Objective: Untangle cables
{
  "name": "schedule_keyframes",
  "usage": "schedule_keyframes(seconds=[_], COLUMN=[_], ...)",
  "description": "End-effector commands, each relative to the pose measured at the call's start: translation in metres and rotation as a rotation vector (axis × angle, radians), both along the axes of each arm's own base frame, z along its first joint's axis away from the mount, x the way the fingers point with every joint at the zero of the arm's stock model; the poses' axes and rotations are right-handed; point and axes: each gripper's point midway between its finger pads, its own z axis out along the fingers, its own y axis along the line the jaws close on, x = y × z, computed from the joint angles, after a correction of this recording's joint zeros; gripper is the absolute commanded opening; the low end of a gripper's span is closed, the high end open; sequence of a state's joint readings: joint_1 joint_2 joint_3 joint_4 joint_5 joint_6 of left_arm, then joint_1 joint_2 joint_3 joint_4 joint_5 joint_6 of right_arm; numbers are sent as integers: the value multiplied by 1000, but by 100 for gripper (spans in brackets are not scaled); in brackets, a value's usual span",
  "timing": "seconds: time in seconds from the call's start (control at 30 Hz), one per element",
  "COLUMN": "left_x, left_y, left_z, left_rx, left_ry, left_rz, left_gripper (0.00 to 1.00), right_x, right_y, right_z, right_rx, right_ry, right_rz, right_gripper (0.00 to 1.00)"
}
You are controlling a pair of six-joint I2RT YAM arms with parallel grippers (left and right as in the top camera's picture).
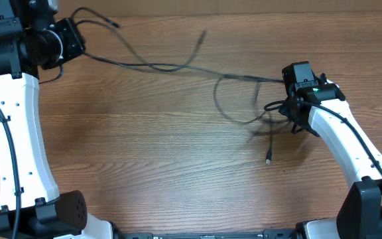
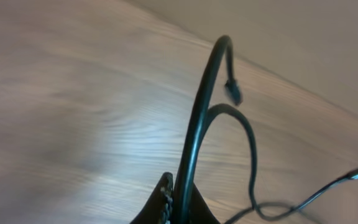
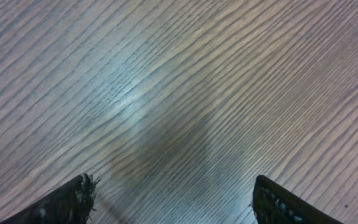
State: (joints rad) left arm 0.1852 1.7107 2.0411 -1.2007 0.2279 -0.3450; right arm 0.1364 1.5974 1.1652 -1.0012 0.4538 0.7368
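left jaws: clenched on cables (image 2: 193,124), upper left | right jaws: released above worktop (image 3: 166,81), cable loops just left

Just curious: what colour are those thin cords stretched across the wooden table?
The thin flexible cables are black; the overhead view shows them best.

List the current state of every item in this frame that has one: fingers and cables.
Left fingers: shut on one of the cables.
Right fingers: open, only bare table between them.
Cables: strung from the left fingers across toward the right arm, looped and knotted near that end, partly blurred.
Plug end: loose, apart from both sets of fingers.
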Motion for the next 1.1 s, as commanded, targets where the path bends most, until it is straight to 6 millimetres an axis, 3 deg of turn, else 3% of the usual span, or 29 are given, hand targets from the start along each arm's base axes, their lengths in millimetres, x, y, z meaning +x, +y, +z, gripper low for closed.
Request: schedule_keyframes(seconds=[0.0,0.07,0.17,0.23,0.3,0.33,0.43,0.47,0.57,0.67,0.83,0.9,0.97,1.0,1.07], left_x=[-14,-12,-8,-10,-16,-19,-29,-32,-37,-41,-46,-48,-48,-47,-43], left_y=[46,37,-3,-34,-59,-68,-93,-97,-107,-131,-186,-214,-236,-248,-253], left_z=[18,18,20,19,14,9,-10,-18,-38,-57,-79,-77,-68,-61,-52], left_rx=[108,74,-22,-78,-83,-75,-14,18,102,115,97,79,55,35,31], left_ry=[-20,-23,-43,-44,-24,-3,67,98,172,216,213,160,92,46,0], left_rz=[280,239,29,-105,-216,-246,-346,-358,-372,-438,-638,-760,-846,-885,-894], left_gripper=[4,4,4,4,4,4,4,4,4,5,17,23,37,49,53], right_x=[5,7,21,31,26,22,23,25,28,30,31,33,33,33,32], right_y=[-11,-6,27,81,136,150,153,150,140,131,124,120,120,120,120], right_z=[7,6,-1,-1,12,19,21,19,15,11,9,8,8,8,8], right_rx=[-34,-6,138,358,592,658,666,645,585,543,506,487,488,489,492], right_ry=[-31,-35,-22,-27,-73,-93,-107,-104,-91,-78,-70,-66,-66,-67,-65], right_rz=[-42,-33,166,498,823,903,920,907,883,846,815,791,789,789,790], right_gripper=[80,88,90,86,78,73,20,16,49,52,62,65,67,69,73])
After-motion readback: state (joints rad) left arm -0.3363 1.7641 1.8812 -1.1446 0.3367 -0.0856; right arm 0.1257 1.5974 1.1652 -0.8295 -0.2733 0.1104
